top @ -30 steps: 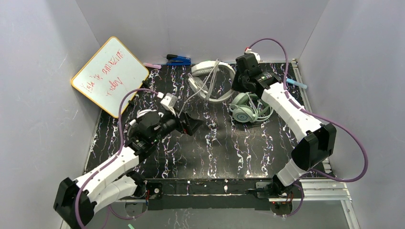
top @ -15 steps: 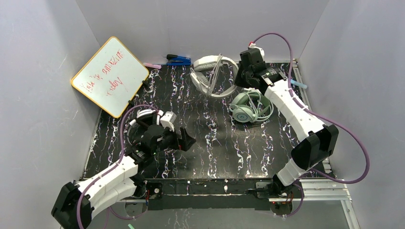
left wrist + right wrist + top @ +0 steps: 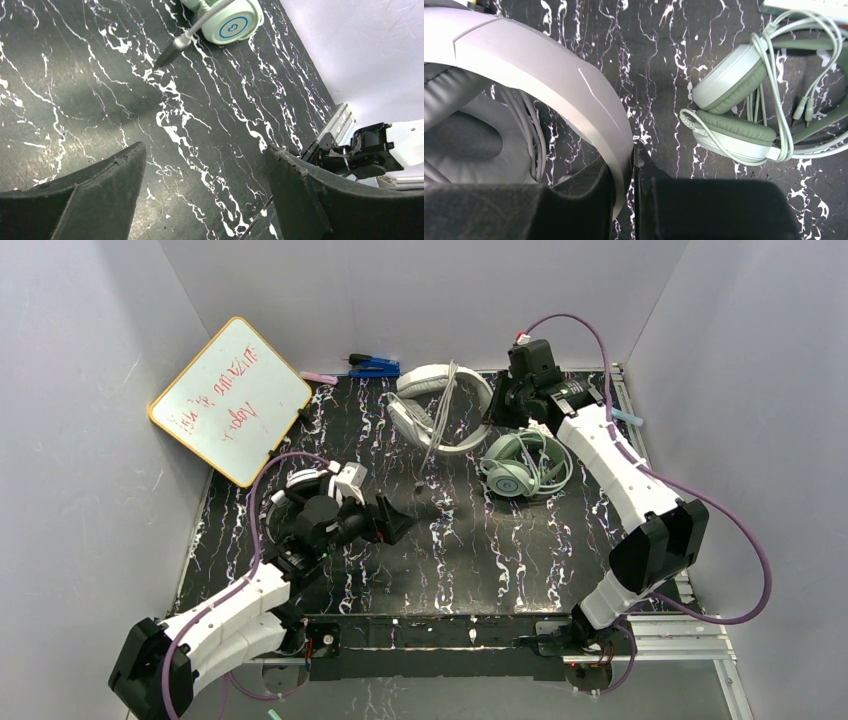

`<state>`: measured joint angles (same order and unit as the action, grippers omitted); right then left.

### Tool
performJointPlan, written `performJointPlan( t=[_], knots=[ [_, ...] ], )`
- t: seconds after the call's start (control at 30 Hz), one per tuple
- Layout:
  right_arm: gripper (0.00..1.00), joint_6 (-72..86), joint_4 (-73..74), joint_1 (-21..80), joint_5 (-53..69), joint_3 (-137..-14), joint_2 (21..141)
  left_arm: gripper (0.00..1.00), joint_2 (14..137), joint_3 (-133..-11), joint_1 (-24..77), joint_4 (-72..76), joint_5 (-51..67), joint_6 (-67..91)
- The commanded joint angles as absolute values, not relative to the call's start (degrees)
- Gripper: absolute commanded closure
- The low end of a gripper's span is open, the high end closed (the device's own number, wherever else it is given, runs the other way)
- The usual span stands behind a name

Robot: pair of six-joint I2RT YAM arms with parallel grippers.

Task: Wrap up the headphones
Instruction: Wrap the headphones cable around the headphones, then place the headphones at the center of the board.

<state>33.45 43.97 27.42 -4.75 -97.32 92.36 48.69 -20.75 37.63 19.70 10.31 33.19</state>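
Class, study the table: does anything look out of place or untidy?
The grey headset, held by its band in the right hand, has its cable hanging loose, plug dangling above the table. The whiteboard leans tilted at the far left.

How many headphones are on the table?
2. A grey headset is at the back middle, its band in the right gripper. A mint-green headset is just right of it and nearer. Another could be hidden under the left arm.
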Motion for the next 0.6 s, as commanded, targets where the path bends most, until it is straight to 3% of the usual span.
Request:
performJointPlan(
  t=[0.0,0.2,0.57],
  knots=[
    [0.99,35.22,39.02,25.57,1.91,-97.13,93.62,0.12,47.54,-24.54,37.88,16.78,10.64,32.36],
    [0.99,34.93,37.25,21.99,1.46,-101.96,101.68,0.09,49.83,-26.08,37.87,12.59,8.38,34.5],
    [0.99,31.17,44.64,16.61,1.33,-133.5,123.07,0.16,56.3,-26.72,37.87,17.84,8.26,40.31]
  ],
)
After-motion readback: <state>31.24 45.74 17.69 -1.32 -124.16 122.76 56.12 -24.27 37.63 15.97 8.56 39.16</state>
